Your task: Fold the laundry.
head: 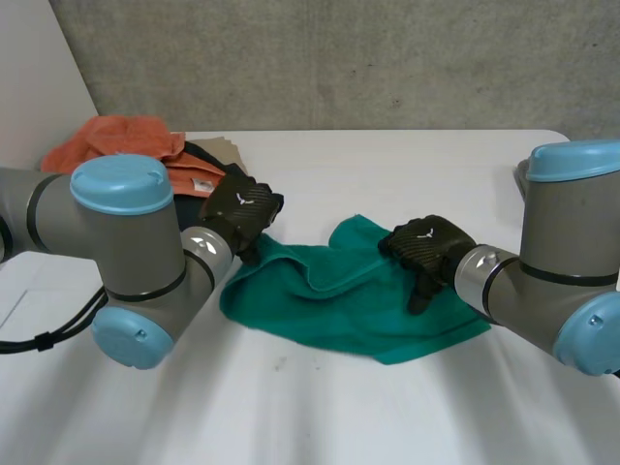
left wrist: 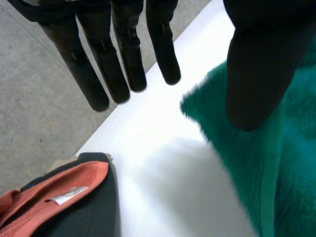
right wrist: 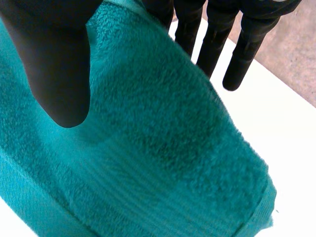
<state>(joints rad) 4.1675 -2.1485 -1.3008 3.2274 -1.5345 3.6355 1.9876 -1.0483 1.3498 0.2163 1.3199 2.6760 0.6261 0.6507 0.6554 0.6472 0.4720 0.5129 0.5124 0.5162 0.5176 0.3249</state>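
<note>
Head view shows one green towel [head: 349,300] on my white table [head: 407,165], with my two hands at it. The towel is bunched up, not flat. Its long way goes sideways, from my left hand [head: 242,208] to past my right hand [head: 426,250], and its right end is a bit nearer to me.

My left hand is at the towel's far left corner. In the left wrist view its fingers [left wrist: 123,64] are straight and held away from the thumb. The thumb is over the towel's fuzzy edge and the fingers are over bare table. It holds nothing.

My right hand lies on the towel, between its middle and its right end. In the right wrist view its fingers [right wrist: 242,49] are straight and far from the thumb. A hump of towel sits between them, but nothing is pinched.

Just past the towel's far left corner is one pile of clothes [head: 155,160]: one orange cloth [head: 116,143], one dark cloth [left wrist: 94,212] and one tan cloth [head: 221,148].
</note>
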